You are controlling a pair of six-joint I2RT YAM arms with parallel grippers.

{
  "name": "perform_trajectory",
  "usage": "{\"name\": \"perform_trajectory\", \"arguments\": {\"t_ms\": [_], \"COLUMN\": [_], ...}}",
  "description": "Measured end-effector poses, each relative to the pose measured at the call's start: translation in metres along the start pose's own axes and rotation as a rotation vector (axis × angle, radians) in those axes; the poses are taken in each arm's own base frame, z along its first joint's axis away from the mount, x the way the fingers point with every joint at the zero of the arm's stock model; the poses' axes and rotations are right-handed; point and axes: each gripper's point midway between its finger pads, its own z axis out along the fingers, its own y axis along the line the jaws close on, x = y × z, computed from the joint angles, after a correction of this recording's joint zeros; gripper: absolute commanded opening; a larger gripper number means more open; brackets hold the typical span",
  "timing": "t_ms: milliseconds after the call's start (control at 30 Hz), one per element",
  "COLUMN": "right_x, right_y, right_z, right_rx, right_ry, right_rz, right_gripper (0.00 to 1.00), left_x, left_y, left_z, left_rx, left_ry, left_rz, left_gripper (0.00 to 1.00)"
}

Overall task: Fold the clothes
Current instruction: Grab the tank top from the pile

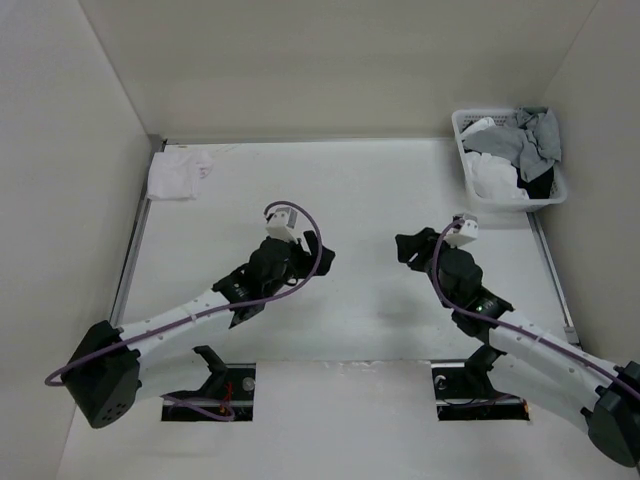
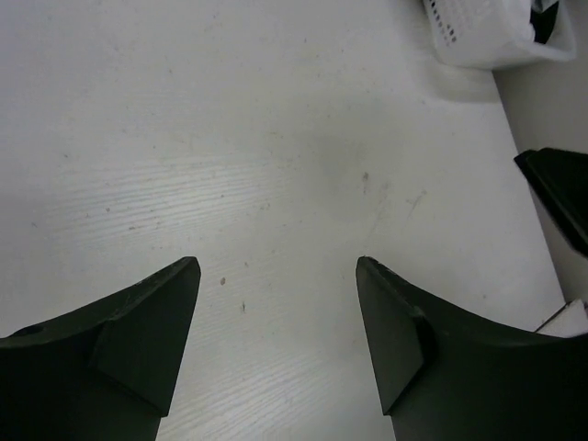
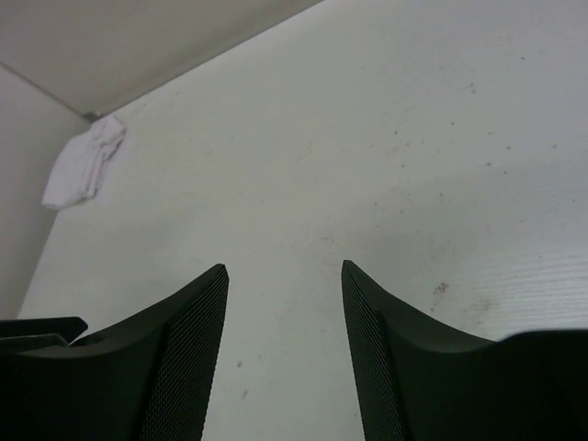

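Status on fold job: plain heather-gray short-sleeved T-shirt (image 1: 537, 133) is not on open bench. It sits crumpled in white slotted plastic basket (image 1: 462, 150) at far-right corner of white bench (image 1: 360, 190), draped over far/right part of the pile. Same basket also holds white garment (image 1: 493, 176) on near-left side and black garment (image 1: 541, 186) at near-right, both partly under the tee. Neither arm touches tee or basket.

left gripper (image 1: 318, 252): over bench left of centre, pointing right and a bit far. Jaws spread wide w/ nothing btwn them. Its wrist cam shows only bare bench thru the gap (image 2: 276, 266), plus basket corner (image 2: 459, 37) top right and a black finger of the other arm at right edge.

right gripper (image 1: 408, 248): over bench right of centre, pointing left. Jaws apart and empty, bare bench visible btwn them on wrist cam (image 3: 283, 268).

Grippers face each other across bench middle w/ a clear gap, no contact. Height above bench is hard to judge.

Small white folded cloth (image 1: 180, 172) lies at far-left corner by the wall, well apart from both arms. Also seen on right wrist cam (image 3: 83, 165).
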Motion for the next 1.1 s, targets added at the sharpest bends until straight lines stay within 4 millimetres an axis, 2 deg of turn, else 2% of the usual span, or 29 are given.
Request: {"name": "perform_trajectory", "arguments": {"t_ms": [100, 200, 233, 267, 333, 367, 400, 433, 500, 567, 633, 667, 700, 733, 767, 800, 833, 933, 1000, 1100], "right_x": [-0.001, -0.009, -0.014, -0.017, -0.022, -0.028, -0.03, -0.039, -0.063, -0.105, -0.168, -0.184, -0.213, -0.226, -0.244, -0.261, -0.268, -0.285, -0.289, -0.283], "right_y": [-0.003, -0.001, 0.001, 0.002, 0.001, 0.0, -0.001, -0.008, -0.018, -0.033, -0.061, -0.073, -0.096, -0.112, -0.129, -0.156, -0.165, -0.225, -0.267, -0.306], "right_z": [0.0, 0.003, 0.006, 0.007, 0.01, 0.015, 0.017, 0.025, 0.038, 0.057, 0.079, 0.085, 0.101, 0.111, 0.126, 0.146, 0.151, 0.18, 0.195, 0.208], "right_rx": [0.031, 0.047, 0.053, 0.055, 0.067, 0.084, 0.093, 0.134, 0.202, 0.282, 0.387, 0.424, 0.488, 0.531, 0.57, 0.624, 0.64, 0.744, 0.814, 0.875], "right_ry": [0.004, -0.006, -0.012, -0.017, -0.022, -0.026, -0.028, -0.023, -0.041, -0.098, -0.209, -0.235, -0.275, -0.285, -0.305, -0.323, -0.33, -0.335, -0.322, -0.286], "right_rz": [-0.013, -0.013, -0.013, -0.012, -0.018, -0.02, -0.023, -0.03, -0.024, -0.004, 0.03, 0.038, 0.051, 0.055, 0.057, 0.061, 0.064, 0.067, 0.064, 0.064], "right_gripper": [0.49, 0.42, 0.38, 0.27, 0.06, 0.02, 0.0, 0.0, 0.01, 0.05, 0.11, 0.22, 0.29, 0.4, 0.44, 0.49, 0.51, 0.58, 0.6, 0.62], "left_x": [0.024, 0.034, 0.036, 0.036, 0.035, 0.035, 0.034, 0.035, 0.039, 0.045, 0.054, 0.057, 0.057, 0.057, 0.056, 0.057, 0.057, 0.056, 0.054, 0.05], "left_y": [0.001, -0.005, -0.008, -0.011, -0.017, -0.02, -0.023, -0.026, -0.031, -0.035, -0.034, -0.032, -0.032, -0.032, -0.032, -0.032, -0.031, -0.029, -0.022, -0.014], "left_z": [0.008, 0.011, 0.012, 0.012, 0.014, 0.014, 0.016, 0.017, 0.02, 0.023, 0.025, 0.028, 0.029, 0.031, 0.032, 0.034, 0.034, 0.035, 0.037, 0.038], "left_rx": [-0.004, 0.019, 0.032, 0.047, 0.069, 0.079, 0.092, 0.104, 0.129, 0.143, 0.142, 0.141, 0.143, 0.145, 0.147, 0.148, 0.149, 0.15, 0.137, 0.12], "left_ry": [0.07, 0.096, 0.098, 0.095, 0.086, 0.081, 0.075, 0.071, 0.069, 0.076, 0.095, 0.1, 0.097, 0.094, 0.09, 0.089, 0.089, 0.083, 0.077, 0.066], "left_rz": [0.03, 0.048, 0.054, 0.057, 0.065, 0.068, 0.075, 0.085, 0.111, 0.136, 0.16, 0.172, 0.177, 0.181, 0.182, 0.184, 0.184, 0.179, 0.174, 0.167], "left_gripper": [0.68, 0.68, 0.68, 0.67, 0.56, 0.41, 0.34, 0.17, 0.12, 0.12, 0.25, 0.34, 0.38, 0.45, 0.47, 0.48, 0.49, 0.5, 0.51, 0.52]}}
